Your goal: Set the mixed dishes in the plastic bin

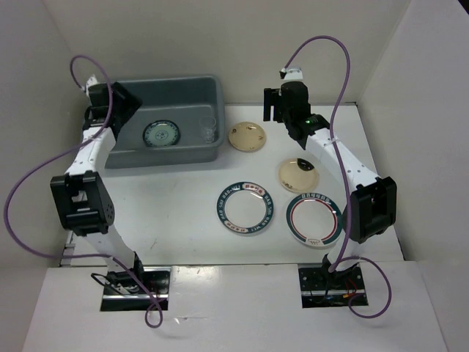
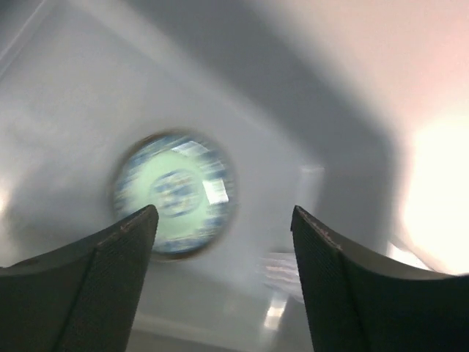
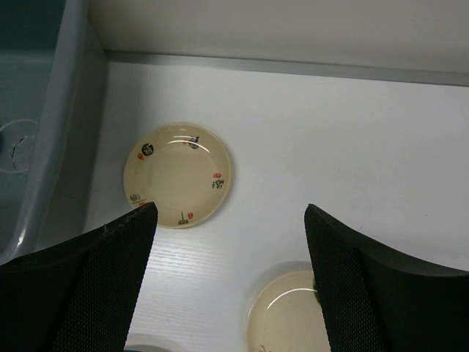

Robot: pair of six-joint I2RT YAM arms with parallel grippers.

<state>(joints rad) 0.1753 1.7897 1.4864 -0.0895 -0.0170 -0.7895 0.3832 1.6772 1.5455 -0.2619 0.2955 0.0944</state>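
Note:
The grey plastic bin (image 1: 139,92) stands at the back left. Inside lie a small teal saucer (image 1: 160,135), blurred in the left wrist view (image 2: 174,192), and a clear cup (image 1: 209,130). My left gripper (image 2: 223,220) is open and empty above the bin's inside. On the table lie two cream plates (image 1: 248,136) (image 1: 300,174) and two white plates with patterned rims (image 1: 245,208) (image 1: 314,218). My right gripper (image 3: 229,220) is open and empty, high above the far cream plate (image 3: 177,174), with the nearer cream plate (image 3: 289,315) below it.
White walls close in the table at the back and both sides. The bin's right wall (image 3: 66,117) and the cup (image 3: 16,145) show at the left of the right wrist view.

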